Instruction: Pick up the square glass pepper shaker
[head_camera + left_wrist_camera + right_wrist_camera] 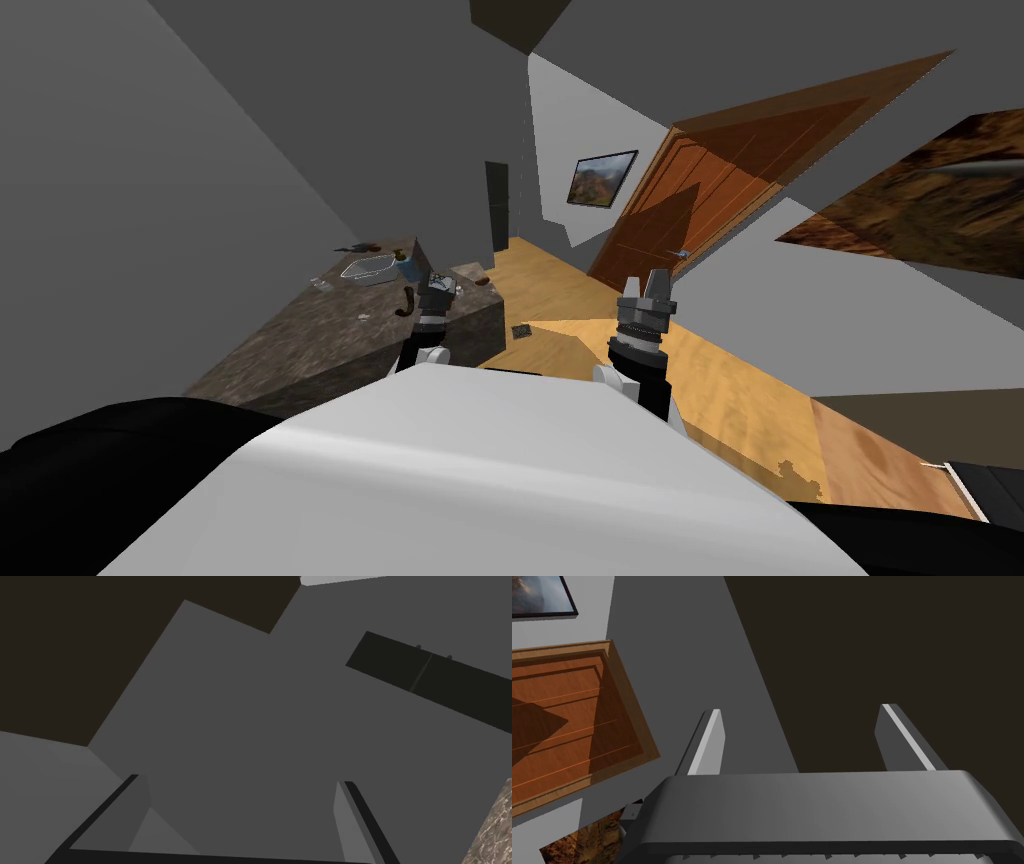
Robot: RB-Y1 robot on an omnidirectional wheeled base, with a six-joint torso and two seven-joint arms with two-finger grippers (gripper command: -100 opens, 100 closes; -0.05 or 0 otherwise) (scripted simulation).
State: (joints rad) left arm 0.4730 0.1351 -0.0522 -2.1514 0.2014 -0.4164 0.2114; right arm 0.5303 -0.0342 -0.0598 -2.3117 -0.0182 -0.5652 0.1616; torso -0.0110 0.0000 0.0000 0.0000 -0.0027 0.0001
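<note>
shaker (443,282): desk (320,340) far corner, just past left jaws, seemingly below their aim | left jaws spread, nearer | right jaws spread, off desk

The counter (330,340) is patterned in mottled brown and grey, like stone. The floor (560,290) is rendered in honey-yellow wood grain, the door (720,190) in reddish-brown panelled wood. The walls (200,150) are coloured plain grey. The picture (602,178) is framed in black around orange-brown tones. The right gripper (801,708) is drawn with light grey fingers (712,741) on a dark grey body.
</note>
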